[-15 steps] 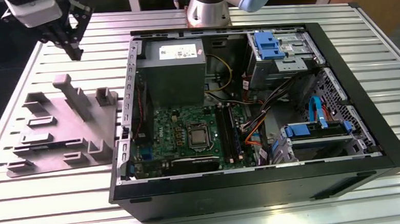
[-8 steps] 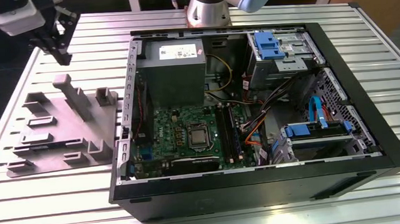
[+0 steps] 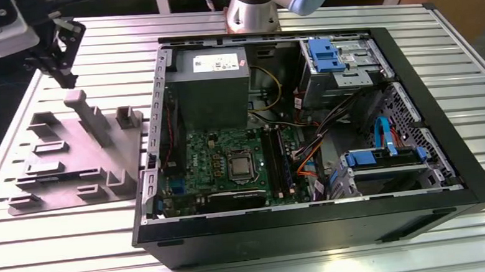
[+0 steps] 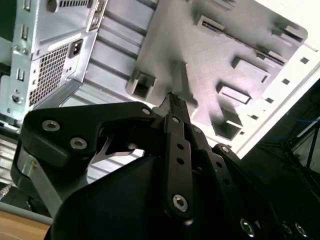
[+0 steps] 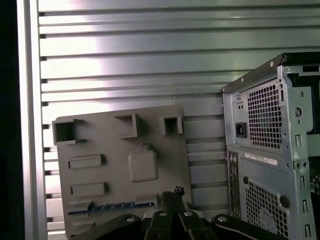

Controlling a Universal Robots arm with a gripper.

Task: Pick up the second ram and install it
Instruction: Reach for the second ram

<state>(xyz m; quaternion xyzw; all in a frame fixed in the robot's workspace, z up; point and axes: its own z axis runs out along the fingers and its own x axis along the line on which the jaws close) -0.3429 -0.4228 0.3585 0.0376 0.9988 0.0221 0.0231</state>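
**Second ram in its holder slot; fingers together above the plate**

Second ram (image 5: 110, 206) lies edge-up in a long narrow slot of the grey holder plate (image 5: 115, 145). It shows as a thin blue-green strip in the first wrist view. The slot runs along the plate edge opposite the row of three open pockets. The stick sits well apart from the open computer case (image 3: 444, 181).

The holder plate (image 3: 78, 163) rests flat on the slatted metal surface (image 3: 66, 245). It lies near the surface's edge on the exterior view's left, just beside the side wall of the case. A tall upright post (image 3: 85, 113) and several low blocks rise from the plate.

The fingers (image 3: 63, 74) hang in the air over the far end of the plate, close above the post and not touching it. In both wrist views the black fingers (image 4: 172, 102) meet at their tips (image 5: 172, 194), pressed together with nothing between them. They are clear of the second ram and in contact with no part of the plate.

The case lies on its side with the cover off, taking up the middle and the exterior view's right of the surface. Inside it, the green motherboard (image 3: 218, 150) lies flat. Its long black memory slots (image 3: 277, 162) run beside the processor socket (image 3: 240, 166). The power supply (image 3: 210, 81) sits at the far end of the case. Its perforated rear panel (image 5: 265, 120) shows in the first wrist view, beside the plate.
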